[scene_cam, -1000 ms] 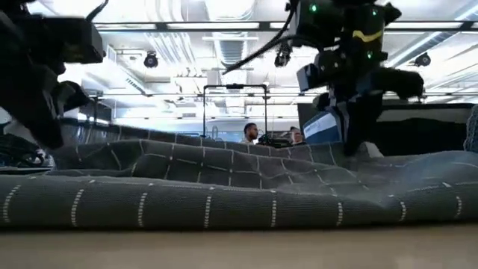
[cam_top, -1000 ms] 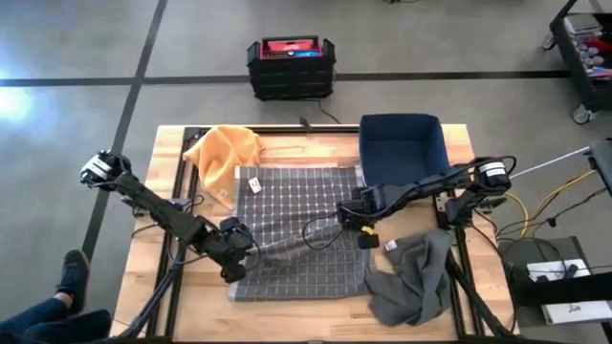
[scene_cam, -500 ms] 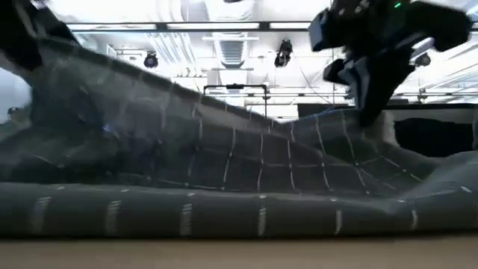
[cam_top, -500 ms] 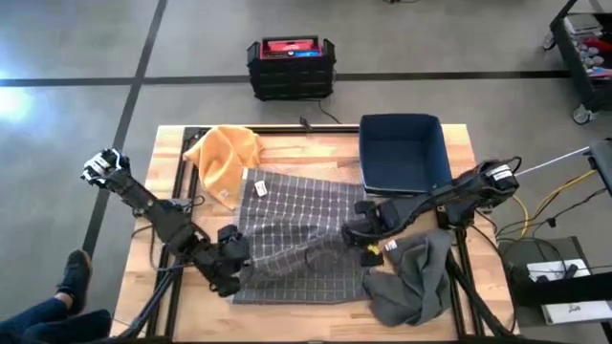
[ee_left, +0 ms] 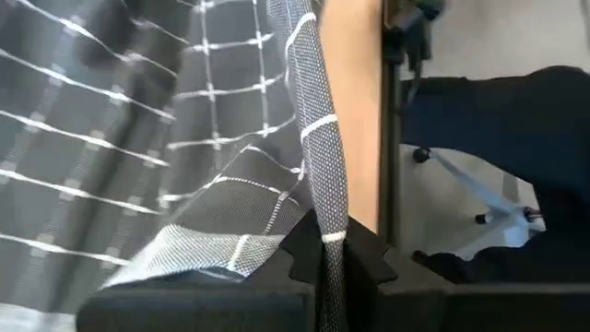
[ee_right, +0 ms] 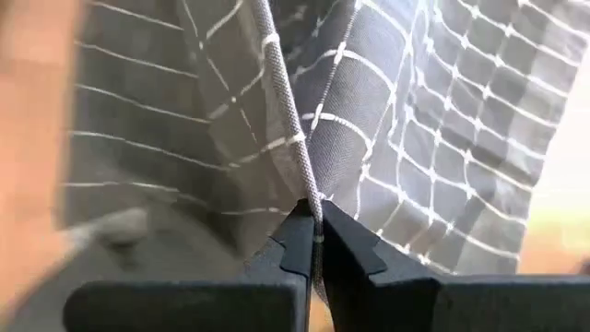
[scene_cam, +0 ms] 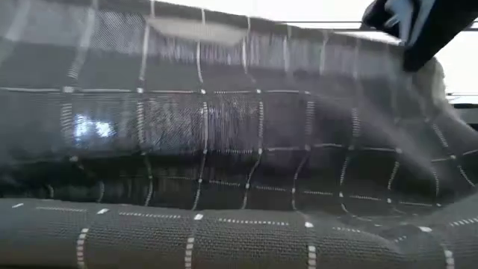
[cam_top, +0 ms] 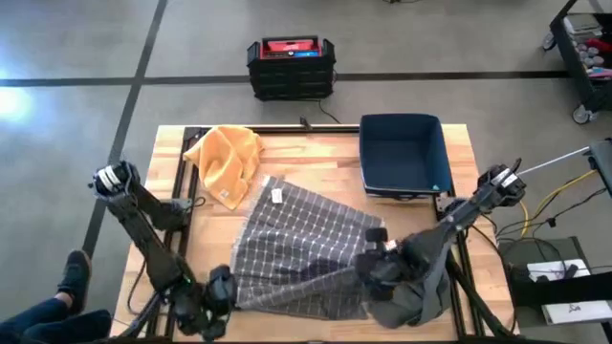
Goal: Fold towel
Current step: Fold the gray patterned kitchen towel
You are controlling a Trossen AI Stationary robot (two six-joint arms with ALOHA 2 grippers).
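Both the left gripper (ee_left: pixel 332 263) and right gripper (ee_right: pixel 312 242) pinch the grey checked towel (cam_top: pixel 306 244) edge; keep tension even, apparently aligning corners at the near side.

Bare wood between the orange cloth (cam_top: pixel 222 158) and blue bin (cam_top: pixel 403 153); plain grey towel (cam_top: pixel 418 284) crowds the near right corner

Both arms have drawn the grey checked towel (cam_top: pixel 296 253) toward the table's near edge, folding it over itself
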